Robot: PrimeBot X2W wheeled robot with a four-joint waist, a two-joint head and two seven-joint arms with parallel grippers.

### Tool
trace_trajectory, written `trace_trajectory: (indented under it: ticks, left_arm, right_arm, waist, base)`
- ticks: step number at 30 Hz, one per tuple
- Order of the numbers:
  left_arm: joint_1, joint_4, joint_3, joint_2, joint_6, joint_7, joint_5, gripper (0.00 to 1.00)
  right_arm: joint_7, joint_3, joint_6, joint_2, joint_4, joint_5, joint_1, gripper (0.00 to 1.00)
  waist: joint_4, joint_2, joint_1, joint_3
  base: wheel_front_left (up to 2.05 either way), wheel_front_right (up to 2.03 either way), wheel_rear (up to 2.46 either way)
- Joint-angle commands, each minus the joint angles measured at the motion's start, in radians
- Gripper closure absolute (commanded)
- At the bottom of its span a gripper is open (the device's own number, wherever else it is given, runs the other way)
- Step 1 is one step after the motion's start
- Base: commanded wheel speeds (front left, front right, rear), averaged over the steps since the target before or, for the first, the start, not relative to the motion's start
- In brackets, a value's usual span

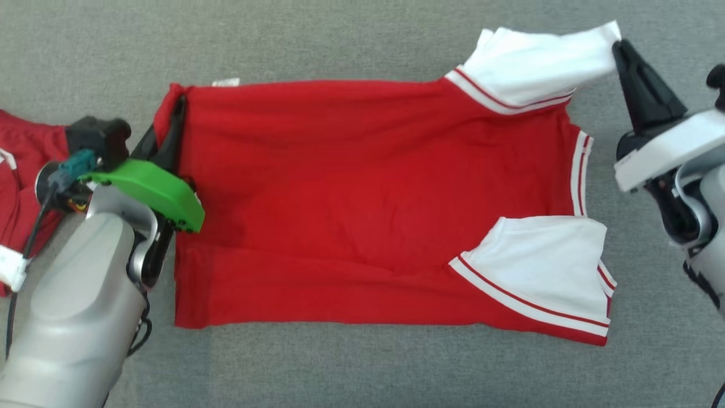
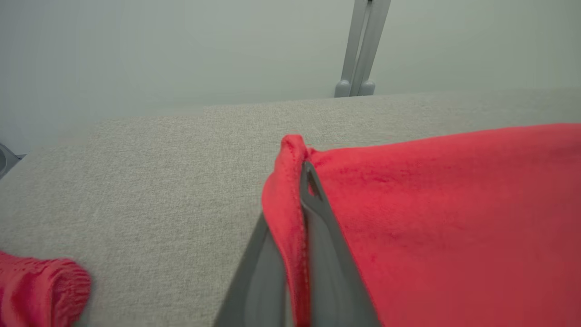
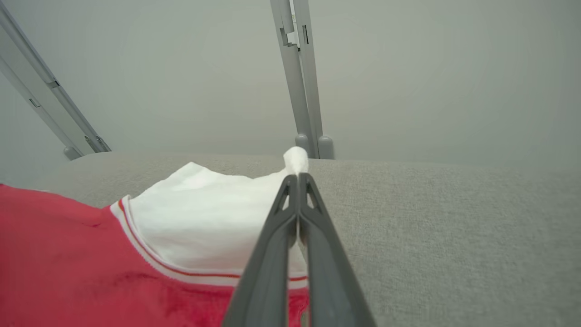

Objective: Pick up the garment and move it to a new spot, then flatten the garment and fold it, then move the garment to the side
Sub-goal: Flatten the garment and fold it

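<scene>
Two corners of the red garment are held at once. The garment is spread nearly flat across the middle of the grey fabric-covered surface, with its hem turned toward the robot's left and its striped neckline toward the right. The left gripper is pressed shut on the far hem corner; in the left wrist view a fold of red cloth is seen clamped between the two dark fingers and raised a little off the surface. The right gripper is likewise closed, and the tip of the far white sleeve is pinched in it; in the right wrist view a small tuft of white cloth is seen poking out past the fingertips. That sleeve is stretched outward, away from the body of the garment, while the near white sleeve, edged with red and white stripes, is laid partly over the red body. A small white label is seen at the far edge, near the held hem corner. A second red cloth is bunched at the left edge of the surface, apart from the garment. Pale metal posts are seen beyond the far edge of the surface.
</scene>
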Motion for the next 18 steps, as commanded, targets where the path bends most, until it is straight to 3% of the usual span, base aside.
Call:
trace_trajectory:
  ticks: [1, 12, 18]
  left_arm:
    - [0.049, -0.030, 0.008, 0.021, 0.019, -0.006, -0.008, 1.00]
    - [0.358, -0.305, 0.038, 0.122, 0.173, -0.001, -0.032, 1.00]
    - [0.461, -0.386, 0.046, 0.143, 0.218, 0.017, -0.055, 1.00]
  right_arm:
    - [-0.005, -0.010, -0.001, 0.012, -0.031, 0.004, 0.055, 1.00]
    - [-0.009, -0.124, 0.000, 0.142, -0.240, -0.061, 0.450, 1.00]
    - [-0.006, -0.201, 0.000, 0.214, -0.311, -0.107, 0.616, 1.00]
  waist:
    - [-0.045, 0.0000, -0.0001, -0.039]
    - [-0.091, 0.0000, -0.0001, -0.074]
    - [-0.102, 0.0000, -0.0001, -0.094]
  base:
    - [0.00, 0.00, 0.00]
    - [0.00, 0.00, 0.00]
    - [0.00, 0.00, 0.00]
